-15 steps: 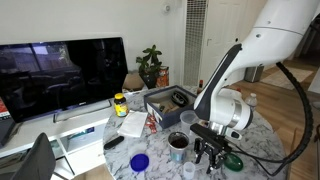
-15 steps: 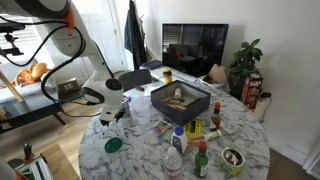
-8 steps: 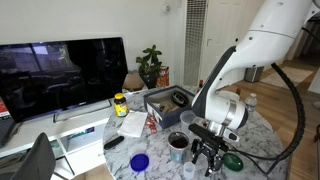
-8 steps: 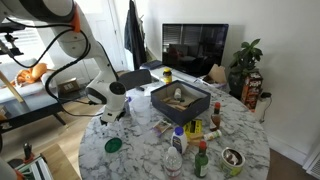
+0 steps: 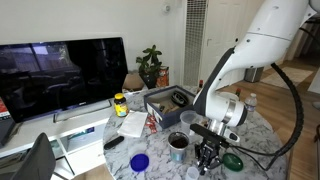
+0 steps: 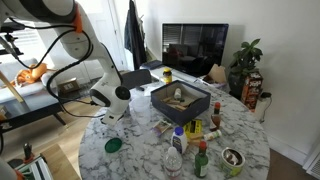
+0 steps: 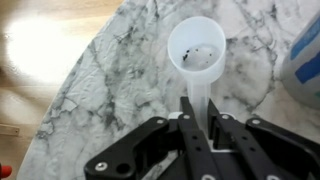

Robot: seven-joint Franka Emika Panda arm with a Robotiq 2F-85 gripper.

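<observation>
As wrist edges inward from rim of marble table (image 7: 90, 90), gripper (image 7: 197, 120) is just closing on handle of white scoop (image 7: 197, 50).

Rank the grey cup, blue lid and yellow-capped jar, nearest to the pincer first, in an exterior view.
1. Grey cup, just beside the pincer.
2. Blue lid, farther along the table near edge.
3. Yellow-capped jar, at the far side.
</observation>
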